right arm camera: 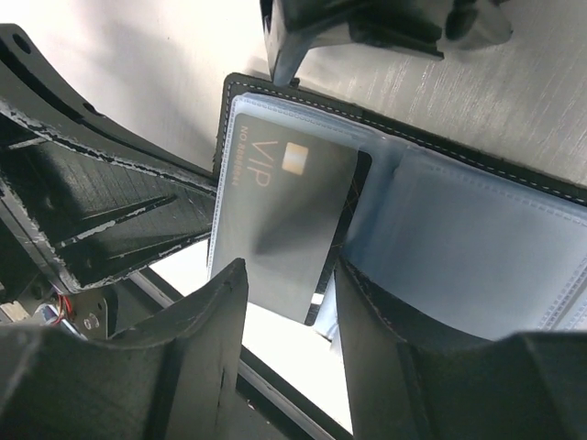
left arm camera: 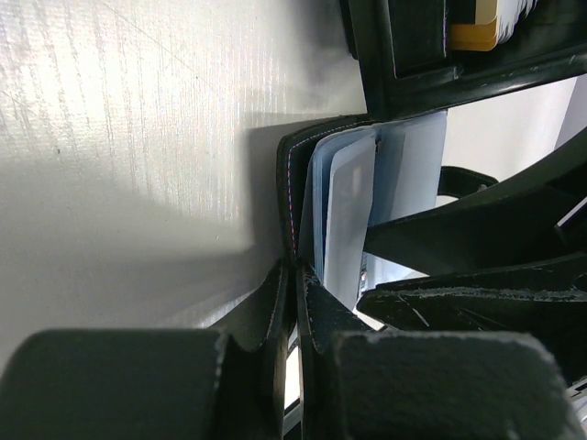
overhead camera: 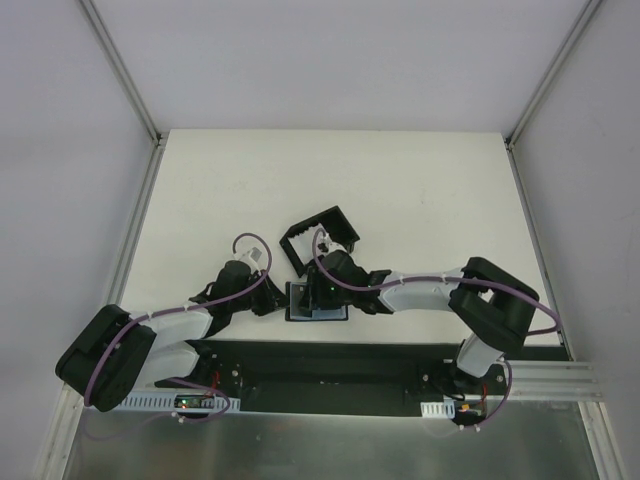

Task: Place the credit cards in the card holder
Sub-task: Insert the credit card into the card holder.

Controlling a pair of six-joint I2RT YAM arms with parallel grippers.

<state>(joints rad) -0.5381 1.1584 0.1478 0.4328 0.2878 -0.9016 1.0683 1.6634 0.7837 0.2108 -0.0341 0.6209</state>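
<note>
The card holder (overhead camera: 318, 303) lies open at the table's near edge, between the two arms. Its bluish-grey sleeves (right arm camera: 459, 238) face up. My left gripper (left arm camera: 295, 275) is shut on the holder's black edge flap (left arm camera: 286, 183). A dark grey credit card (right arm camera: 280, 211) marked VIP sits partly inside the left sleeve, its lower end sticking out. From the left wrist view it appears edge-on as a credit card (left arm camera: 351, 211). My right gripper (right arm camera: 289, 275) is just below that end, jaws apart on either side of it and not pinching it.
A larger black walled tray (overhead camera: 320, 238) stands just behind the holder. The black base plate (overhead camera: 330, 365) and the arms' mounts run along the near edge. The left gripper's fingers (right arm camera: 367, 27) reach in at the holder's left edge.
</note>
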